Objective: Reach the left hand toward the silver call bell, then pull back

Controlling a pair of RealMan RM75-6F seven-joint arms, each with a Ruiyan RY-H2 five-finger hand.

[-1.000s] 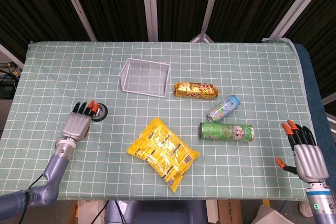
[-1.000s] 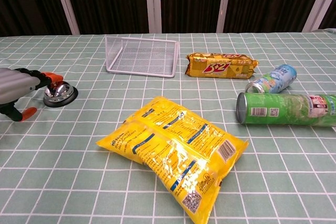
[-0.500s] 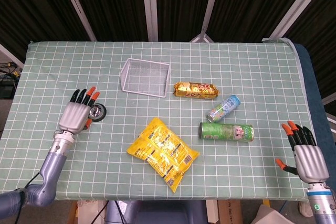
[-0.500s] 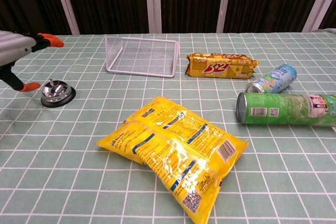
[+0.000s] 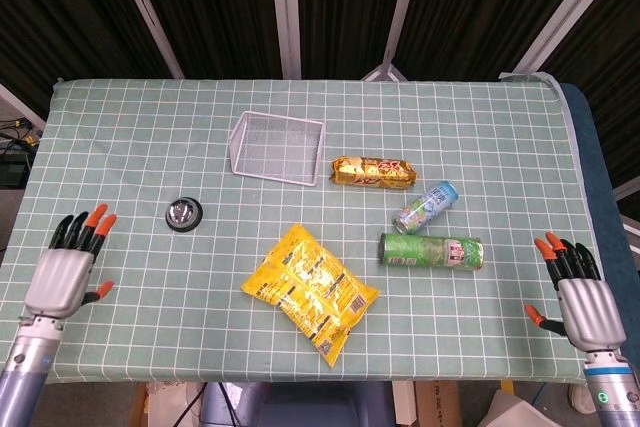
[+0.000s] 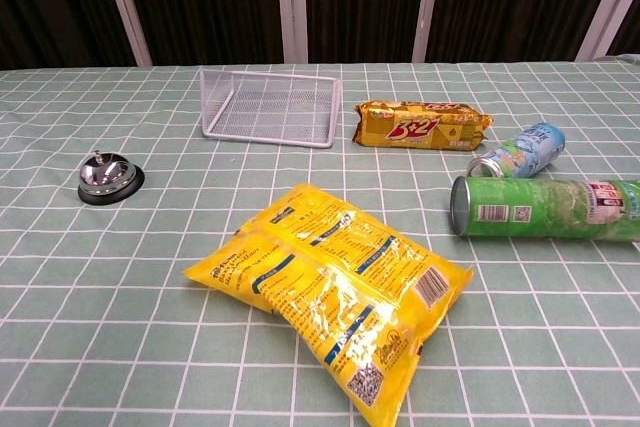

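The silver call bell [image 5: 184, 214] on its black base stands alone on the left part of the green checked table; the chest view shows the bell [image 6: 109, 178] at the left. My left hand [image 5: 68, 268] hovers over the table's near left corner, well apart from the bell, fingers spread and holding nothing. Over the near right edge my right hand [image 5: 580, 295] is open too, fingers straight. Neither hand shows in the chest view.
A white wire basket [image 5: 278, 147] sits behind the middle. A yellow snack bag [image 5: 310, 292] lies in front, with a gold biscuit pack [image 5: 374, 173], a small blue-green can [image 5: 426, 206] and a green tube can [image 5: 431, 251] to the right.
My left hand has lifted off the bell and drawn back toward the near left corner, leaving the chest view. The bell stays in place. The right hand has barely moved.
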